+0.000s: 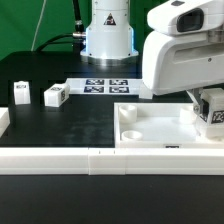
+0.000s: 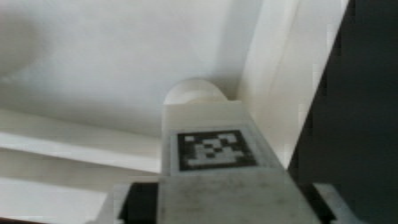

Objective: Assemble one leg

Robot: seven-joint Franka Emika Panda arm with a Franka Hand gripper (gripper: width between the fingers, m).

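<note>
Base of leg (image 2: 217,140) unseen within gripper (image 2: 217,205)

Leg (image 1: 213,116): small white block peg, black-and-white square marker on side, clamped in gripper (image 1: 211,108) over tray (image 1: 150,127) at exterior view's right. Other legs (image 1: 21,93) (image 1: 54,96) stand on table (image 1: 70,125), well apart from it.

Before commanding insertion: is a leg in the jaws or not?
In. The wrist view shows the leg held between the jaws, its marker facing the camera, with the white tray beyond it.

leg (image 2: 208,112) | marker (image 2: 215,151) facing camera | gripped in pincer (image 2: 217,203) | white panel (image 2: 89,70) behind
</note>
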